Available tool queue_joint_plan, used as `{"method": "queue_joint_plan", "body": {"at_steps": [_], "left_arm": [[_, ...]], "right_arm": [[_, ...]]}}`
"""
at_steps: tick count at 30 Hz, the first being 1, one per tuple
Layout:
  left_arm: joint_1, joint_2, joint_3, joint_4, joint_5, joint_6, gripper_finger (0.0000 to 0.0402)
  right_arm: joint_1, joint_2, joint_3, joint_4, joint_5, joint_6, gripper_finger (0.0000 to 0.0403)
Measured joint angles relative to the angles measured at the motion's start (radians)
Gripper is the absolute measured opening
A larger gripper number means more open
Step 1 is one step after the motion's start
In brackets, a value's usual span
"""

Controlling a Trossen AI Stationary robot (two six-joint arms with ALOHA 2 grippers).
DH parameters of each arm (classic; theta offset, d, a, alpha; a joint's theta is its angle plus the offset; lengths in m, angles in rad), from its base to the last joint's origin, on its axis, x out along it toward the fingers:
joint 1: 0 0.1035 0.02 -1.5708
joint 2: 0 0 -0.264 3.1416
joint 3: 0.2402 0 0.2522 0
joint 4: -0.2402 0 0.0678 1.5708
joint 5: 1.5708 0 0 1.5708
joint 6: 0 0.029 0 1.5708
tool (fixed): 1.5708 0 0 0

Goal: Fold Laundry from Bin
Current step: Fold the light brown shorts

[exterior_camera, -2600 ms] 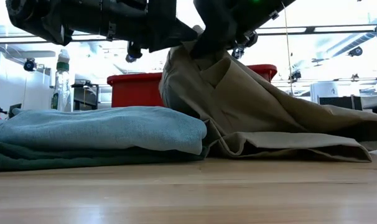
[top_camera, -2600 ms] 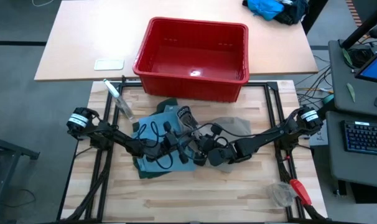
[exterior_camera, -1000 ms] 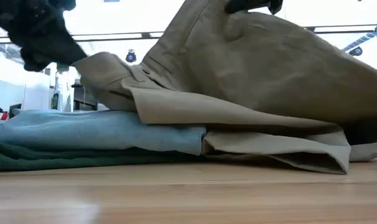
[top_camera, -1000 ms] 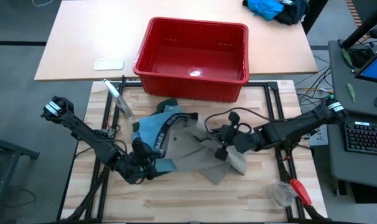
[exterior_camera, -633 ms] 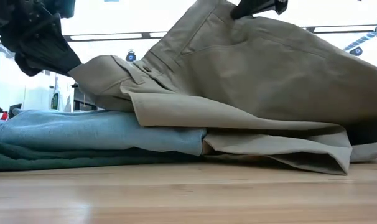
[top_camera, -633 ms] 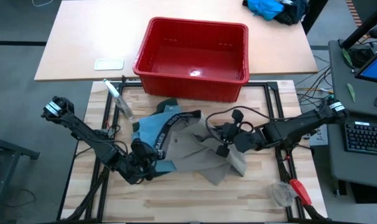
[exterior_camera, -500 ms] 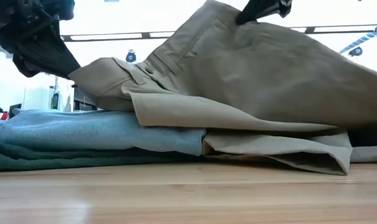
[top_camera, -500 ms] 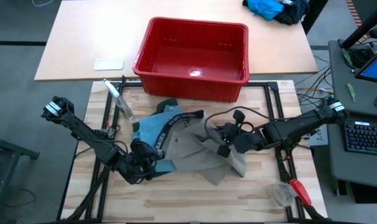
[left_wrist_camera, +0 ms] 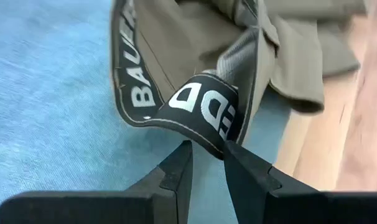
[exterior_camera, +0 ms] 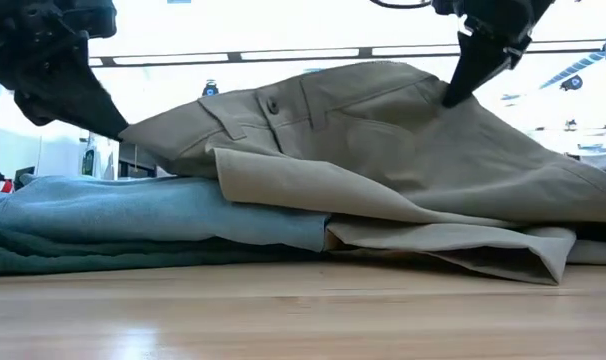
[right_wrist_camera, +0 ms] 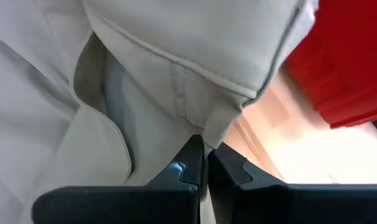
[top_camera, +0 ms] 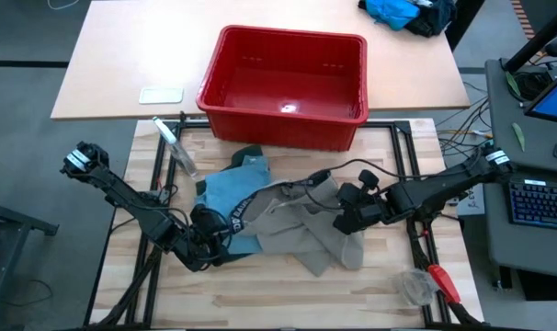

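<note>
The khaki piece lies spread over a folded light blue garment, which rests on a dark green one. The khaki piece's black lettered waistband curls up at its left end. My left gripper stands open at the lower edge of that band, with blue cloth showing through the gap. My right gripper is shut on the khaki piece's right part. The red bin stands beyond the clothes, its visible floor bare. My left gripper has its fingertips right at the waistband's lower edge; whether they touch it, I cannot tell. My right gripper pinches a stitched, folded edge of the khaki piece between its two fingers, slanting down from above. That spot is held slightly raised; the rest drapes onto the pile and table.
A clear bottle stands at the table's far left. A red-handled tool and a clear lump lie at the near right corner. On the far table are a white card and a bright blue cloth heap.
My right gripper has sunk and tipped, shifting a little toward the table's right edge with the khaki piece. The cloth's raised hump has come down and now lies flatter over the blue garment. The waistband's far end has drawn nearer to the front edge.
</note>
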Motion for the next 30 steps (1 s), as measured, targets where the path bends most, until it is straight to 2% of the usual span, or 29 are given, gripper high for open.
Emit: {"method": "queue_joint_plan", "body": {"at_steps": [4,7,11,15,20,25,30], "left_arm": [[0.000,0.000,0.000,0.012,-0.005,-0.014,0.0087],[0.000,0.000,0.000,0.016,0.001,-0.012,0.0114],[-0.001,0.002,0.000,0.022,0.001,0.041,0.0168],[-0.002,0.011,0.000,0.024,-0.003,0.193,0.0230],[-0.008,0.020,0.000,0.024,-0.003,0.383,0.0280],[-0.008,0.019,0.000,-0.008,-0.023,0.428,0.0290],[-0.008,0.019,0.000,-0.083,-0.104,0.410,0.0290]], "right_arm": [[0.000,0.000,-0.021,0.001,0.001,0.000,0.0008],[0.000,0.000,-0.023,0.008,0.002,-0.001,0.0008],[0.000,0.000,-0.023,0.041,0.001,-0.023,0.0012],[0.000,0.000,-0.023,0.053,-0.024,-0.071,0.0026],[0.000,0.000,0.015,0.029,-0.033,-0.119,0.0074],[0.000,0.000,0.086,0.002,-0.011,-0.154,0.0143],[-0.007,0.021,0.119,0.118,0.046,-0.421,0.0201]]}}
